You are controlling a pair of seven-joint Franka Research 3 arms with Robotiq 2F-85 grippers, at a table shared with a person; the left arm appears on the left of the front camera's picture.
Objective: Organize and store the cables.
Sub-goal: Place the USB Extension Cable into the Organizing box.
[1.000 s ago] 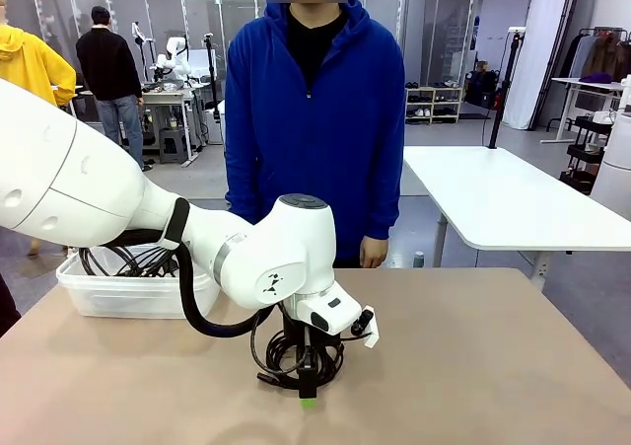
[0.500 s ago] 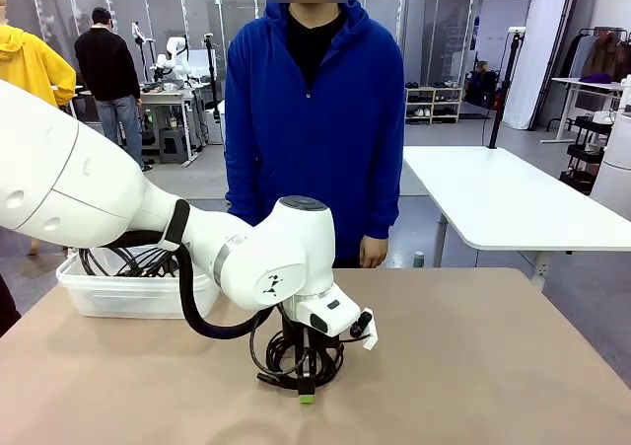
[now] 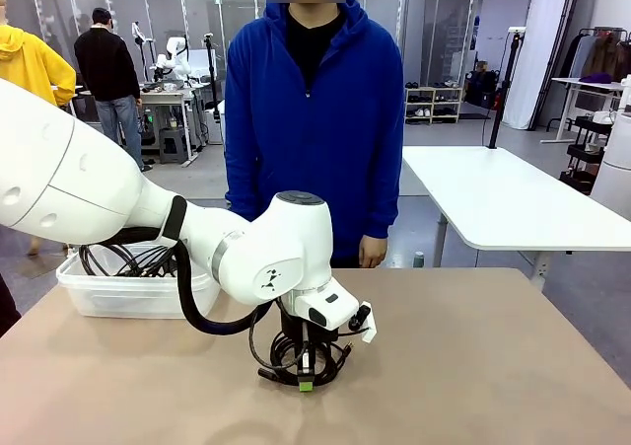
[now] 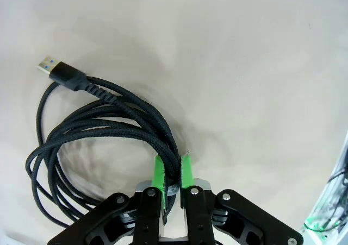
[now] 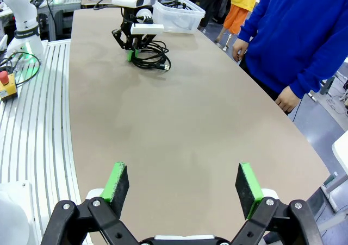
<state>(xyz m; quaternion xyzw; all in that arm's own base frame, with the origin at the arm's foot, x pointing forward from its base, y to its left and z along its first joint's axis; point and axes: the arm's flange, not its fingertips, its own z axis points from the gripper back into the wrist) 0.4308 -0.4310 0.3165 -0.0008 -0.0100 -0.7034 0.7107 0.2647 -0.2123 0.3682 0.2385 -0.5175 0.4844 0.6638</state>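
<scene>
Item: coiled black cable (image 4: 92, 125), lying mid-surface (image 3: 473, 366); the left gripper (image 4: 172, 171), open around its strands a moment ago, now has its jaws pinched shut on the bundle, so a lift toward storage looks ready. Right gripper (image 5: 184, 182): jaws spread wide, holding nothing. Container: clear bin (image 3: 123, 292) at the surface's left, already holding several coiled black cords.

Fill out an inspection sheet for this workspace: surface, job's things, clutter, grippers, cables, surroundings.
Surface: tan table, mostly bare.
Job's things: coiled black cable on the table; white bin at the left already holds more cables.
Clutter: nothing seen.
Grippers: left gripper shut on the coil's strands; right gripper open, holding nothing, above bare table.
Cables: USB plug lies free at the coil's edge.
Surroundings: person in a blue hoodie stands at the far side, hands down.
</scene>
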